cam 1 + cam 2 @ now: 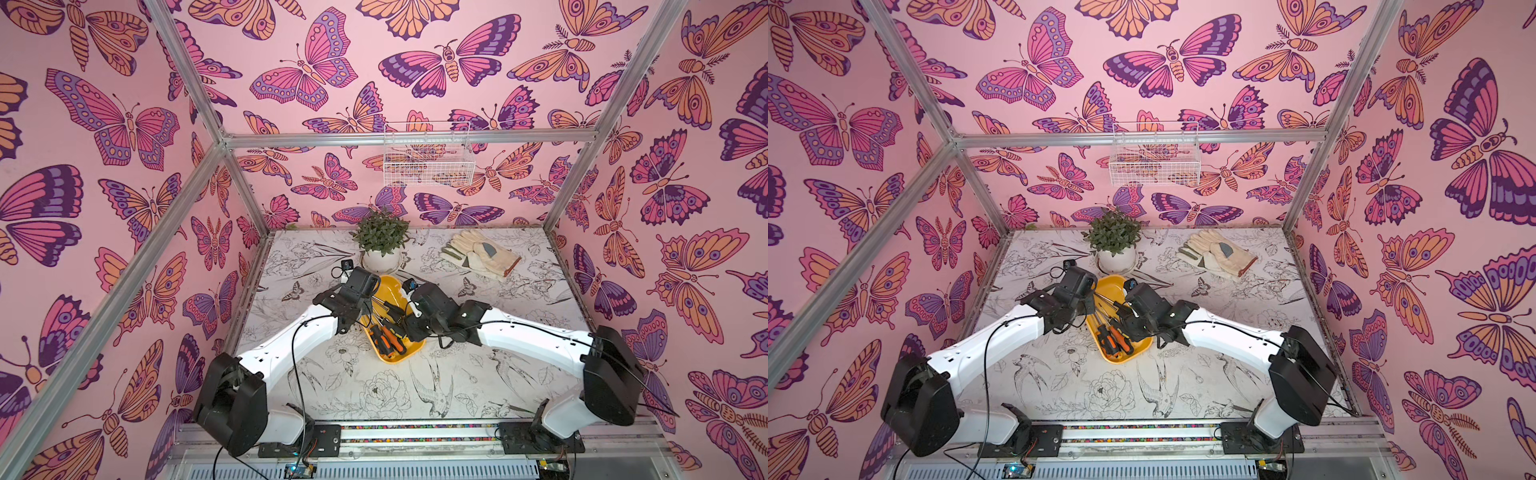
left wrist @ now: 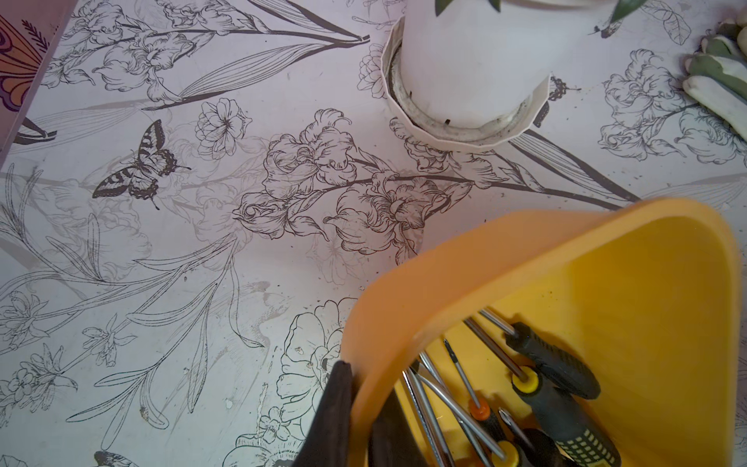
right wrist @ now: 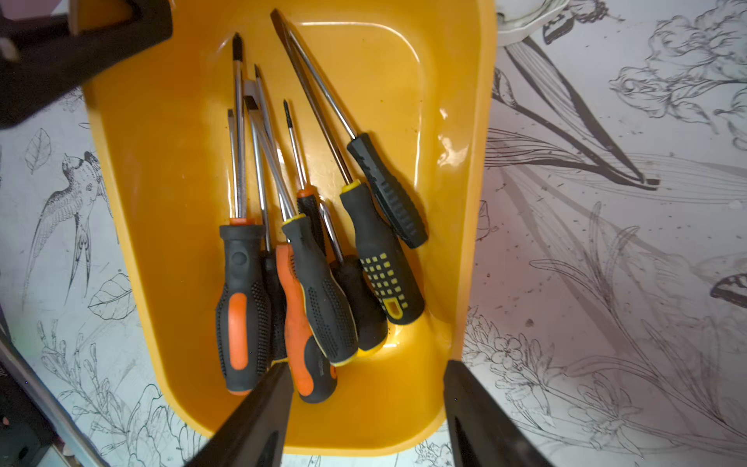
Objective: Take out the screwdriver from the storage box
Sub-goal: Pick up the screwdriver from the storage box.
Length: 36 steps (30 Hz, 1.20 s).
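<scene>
The storage box (image 1: 390, 291) (image 1: 1111, 286) is a shallow yellow tray in the middle of the table. Several screwdrivers (image 1: 386, 336) (image 3: 307, 283) lie piled in its near half, with black, orange and yellow handles and their shafts pointing toward the far end. My left gripper (image 2: 372, 380) (image 1: 365, 318) is shut on the box's left rim (image 2: 404, 307), one finger outside the wall and one inside. My right gripper (image 3: 368, 366) (image 1: 405, 328) hangs open over the near end of the box. One of its fingers (image 3: 266, 404) is by the handle ends and the other is at the box's right rim. Nothing is between them.
A potted plant (image 1: 380, 241) in a white pot stands just beyond the box's far end. Work gloves (image 1: 478, 253) lie at the back right. A white wire basket (image 1: 428, 158) hangs on the back wall. Aluminium frame posts edge the table.
</scene>
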Available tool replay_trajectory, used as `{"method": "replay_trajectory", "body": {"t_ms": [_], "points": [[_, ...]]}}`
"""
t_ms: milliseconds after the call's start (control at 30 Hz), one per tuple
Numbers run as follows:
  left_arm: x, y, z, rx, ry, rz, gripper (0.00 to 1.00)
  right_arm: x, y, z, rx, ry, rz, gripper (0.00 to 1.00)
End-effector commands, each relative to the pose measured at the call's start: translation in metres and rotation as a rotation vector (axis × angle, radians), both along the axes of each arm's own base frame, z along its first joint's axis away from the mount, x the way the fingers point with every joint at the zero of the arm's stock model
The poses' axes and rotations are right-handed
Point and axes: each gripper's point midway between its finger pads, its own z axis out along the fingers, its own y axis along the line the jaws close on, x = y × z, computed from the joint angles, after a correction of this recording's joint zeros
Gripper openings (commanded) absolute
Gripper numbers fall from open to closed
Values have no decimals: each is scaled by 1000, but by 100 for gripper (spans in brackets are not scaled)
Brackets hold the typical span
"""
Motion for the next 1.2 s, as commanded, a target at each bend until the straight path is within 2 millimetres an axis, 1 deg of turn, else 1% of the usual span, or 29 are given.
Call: {"method": "replay_trajectory", "body": {"t_ms": [0, 100, 333, 533, 733, 933, 1167], "points": [[9, -8, 27, -50, -102, -5, 0, -2, 19, 5, 44, 18, 37, 61], [9, -9, 24, -51, -94, -11, 0, -4, 25, -1, 43, 36, 54, 60], [11, -14, 19, -56, -98, -34, 0, -11, 39, -8, 41, 66, 99, 51], [18, -27, 22, -63, -188, -121, 0, -17, 44, -24, 9, 101, 116, 49], [23, -35, 28, -72, -247, -160, 0, -15, 36, -38, -40, 117, 78, 46], [25, -46, 35, -80, -300, -214, 0, -12, 31, -43, -76, 109, 53, 46], [26, -58, 36, -101, -334, -272, 0, -8, 20, -57, -133, 114, 3, 44]]}}
